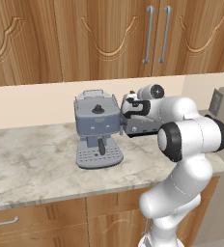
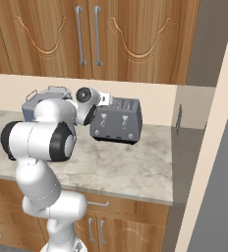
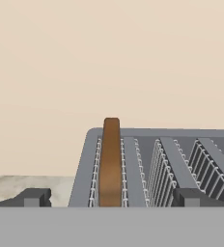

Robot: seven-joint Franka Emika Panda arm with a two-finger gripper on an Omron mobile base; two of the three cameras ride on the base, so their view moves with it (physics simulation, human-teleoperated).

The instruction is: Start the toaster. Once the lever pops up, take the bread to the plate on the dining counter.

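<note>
**Going for the bread**

I'm over the toaster point(image 2: 117, 121) w/ the gripper point(image 3: 111, 198); fingers spread wide, holding nothing; bread point(image 3: 110, 164) stands in the far-left slot, poking up, right between my tips. I think I should drop straight down, keep it centred, then pinch soft; don't bump the wire slots.

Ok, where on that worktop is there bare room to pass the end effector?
Bare marble lies left of the espresso machine, along the worktop front edge, and in front of the toaster out to the right-hand wall. It is crowded between the two appliances, where the end effector hangs over the bread.
</note>
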